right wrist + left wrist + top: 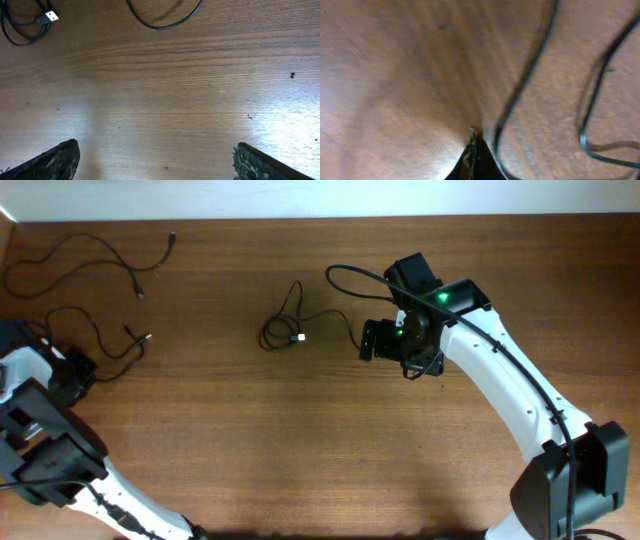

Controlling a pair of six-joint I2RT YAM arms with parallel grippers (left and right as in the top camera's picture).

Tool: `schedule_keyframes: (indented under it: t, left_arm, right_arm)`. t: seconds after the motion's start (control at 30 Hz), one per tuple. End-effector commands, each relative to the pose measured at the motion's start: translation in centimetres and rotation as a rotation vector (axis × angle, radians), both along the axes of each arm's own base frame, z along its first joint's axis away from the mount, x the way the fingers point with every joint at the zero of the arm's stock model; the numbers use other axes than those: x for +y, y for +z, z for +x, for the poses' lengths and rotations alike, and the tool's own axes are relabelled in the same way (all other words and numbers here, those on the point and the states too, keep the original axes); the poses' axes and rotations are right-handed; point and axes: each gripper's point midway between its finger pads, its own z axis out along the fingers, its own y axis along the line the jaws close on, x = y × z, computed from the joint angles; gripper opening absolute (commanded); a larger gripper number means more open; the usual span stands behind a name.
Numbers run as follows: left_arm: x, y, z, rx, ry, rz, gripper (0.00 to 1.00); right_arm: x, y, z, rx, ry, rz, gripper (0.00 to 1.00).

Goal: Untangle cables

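Observation:
Three thin black cables lie apart on the wooden table. One wavy cable (90, 252) is at the far left back. A second cable (105, 345) lies just in front of it. A third cable (283, 325) is loosely coiled at mid table and ends in a white-tipped plug (50, 16). My left gripper (80, 370) is at the second cable's left end. In the left wrist view its jaws are pressed together, left gripper (472, 136), with a cable strand (520, 92) running close along their right side, not visibly between them. My right gripper (157, 160) stands wide open over bare wood, right of the coiled cable.
The wooden table (300, 450) has its back edge against a pale wall along the top. The right arm (500, 380) reaches in from the front right, with its own thick black cable (360, 275) arching beside the wrist. The left arm reaches in from the front edge, left of centre.

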Motion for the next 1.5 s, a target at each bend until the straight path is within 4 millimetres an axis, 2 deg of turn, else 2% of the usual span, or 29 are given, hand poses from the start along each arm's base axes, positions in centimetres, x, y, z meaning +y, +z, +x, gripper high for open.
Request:
schedule_keyframes:
  t: [0.0, 0.17, 0.3, 0.37, 0.43, 0.5, 0.53, 0.57, 0.6, 0.63, 0.67, 0.7, 0.73, 0.77, 0.83, 0.9, 0.93, 0.97, 1.0, 1.07, 1.17, 1.23, 1.33, 1.4, 1.43, 1.47]
  left_arm:
    - [-2.0, -0.4, 1.3, -0.027, -0.035, -0.032, 0.00]
    - [-1.6, -0.1, 2.6, -0.066, -0.047, 0.002, 0.00]
    - [1.4, 0.1, 0.6, 0.053, -0.010, 0.163, 0.00]
    - [2.2, 1.4, 0.3, 0.072, 0.003, 0.195, 0.00]
    - [2.3, 4.7, 1.7, 0.003, -0.006, 0.193, 0.00]
    - [1.5, 10.0, 4.5, -0.171, -0.047, 0.169, 0.00]
    - [0.2, 12.9, 6.1, -0.289, -0.095, 0.124, 0.00]
    - [-1.7, 15.6, 7.6, -0.409, -0.157, 0.062, 0.00]
    - [-6.8, 20.9, 10.5, -0.666, -0.340, -0.084, 0.00]
    - [-8.9, 22.1, 11.3, -0.728, -0.409, -0.134, 0.00]
    - [-11.7, 22.8, 12.1, -0.765, -0.479, -0.193, 0.08]
    - [-14.7, 22.3, 12.5, -0.736, -0.524, -0.239, 0.29]
    - [-17.0, 21.2, 12.8, -0.680, -0.543, -0.251, 0.56]
    - [-19.2, 19.8, 12.8, -0.603, -0.559, -0.240, 0.62]
    - [-22.3, 16.7, 12.5, -0.444, -0.581, -0.162, 0.69]
    - [-26.3, 13.7, 11.8, -0.305, -0.645, -0.074, 0.94]
    - [-27.8, 12.6, 11.5, -0.261, -0.674, -0.038, 0.95]
    - [-29.8, 11.5, 11.2, -0.219, -0.716, 0.005, 0.70]
    - [-31.1, 10.6, 11.0, -0.179, -0.745, 0.058, 0.61]
    - [-32.7, 9.0, 10.8, -0.124, -0.784, 0.115, 0.60]
    - [-35.5, 5.7, 10.0, -0.056, -0.759, 0.042, 0.42]
    - [-37.8, 4.0, 9.3, -0.028, -0.774, -0.045, 0.36]
    - [-39.8, 3.6, 8.8, -0.024, -0.817, -0.058, 0.31]
    - [-40.2, 3.6, 8.8, -0.024, -0.826, -0.041, 0.24]
    - [-39.5, 3.3, 8.9, -0.011, -0.787, -0.011, 0.17]
    - [-39.0, 3.0, 8.9, 0.004, -0.725, -0.004, 0.15]
  right_arm:
    - [0.2, -0.3, -0.3, 0.009, 0.014, 0.001, 0.98]
    - [0.1, -0.4, -0.5, 0.018, 0.014, -0.003, 0.98]
    - [-0.1, -0.5, -1.0, 0.039, 0.014, -0.013, 0.98]
    - [-0.1, -0.5, -1.0, 0.038, 0.015, -0.012, 0.98]
    - [-0.1, -0.4, -0.9, 0.035, 0.015, -0.011, 0.98]
    - [-0.2, -0.5, -1.1, 0.042, 0.015, -0.015, 0.98]
    - [-0.2, -0.5, -1.0, 0.040, 0.015, -0.014, 0.98]
    - [-0.1, -0.5, -0.9, 0.034, 0.015, -0.011, 0.98]
    - [0.1, -0.3, -0.4, 0.014, 0.014, -0.002, 0.98]
    - [0.2, -0.3, -0.2, 0.005, 0.014, 0.002, 0.98]
    - [0.4, -0.2, 0.1, -0.006, 0.012, 0.012, 0.98]
    - [0.9, -0.1, 0.2, -0.008, 0.017, 0.038, 0.98]
    - [1.3, 0.0, 0.0, 0.001, 0.023, 0.062, 0.98]
    - [1.4, 0.0, -0.1, 0.006, 0.025, 0.070, 0.98]
    - [1.4, 0.0, -0.2, 0.010, 0.025, 0.069, 0.98]
    - [1.4, 0.0, -0.2, 0.010, 0.025, 0.069, 0.98]
    - [1.4, 0.0, -0.2, 0.010, 0.025, 0.069, 0.98]
    - [1.4, 0.0, -0.2, 0.010, 0.025, 0.069, 0.98]
    - [1.4, 0.0, -0.2, 0.010, 0.025, 0.069, 0.98]
    - [1.4, 0.0, -0.2, 0.010, 0.025, 0.069, 0.98]
    - [1.6, 0.1, -0.3, 0.014, 0.028, 0.079, 0.98]
    - [1.6, 0.1, -0.2, 0.014, 0.028, 0.078, 0.98]
    - [1.6, 0.1, -0.2, 0.013, 0.028, 0.078, 0.98]
    - [1.6, 0.1, -0.2, 0.013, 0.028, 0.079, 0.98]
    - [1.6, 0.1, -0.2, 0.014, 0.028, 0.078, 0.98]
    - [1.6, 0.1, -0.3, 0.014, 0.028, 0.079, 0.98]
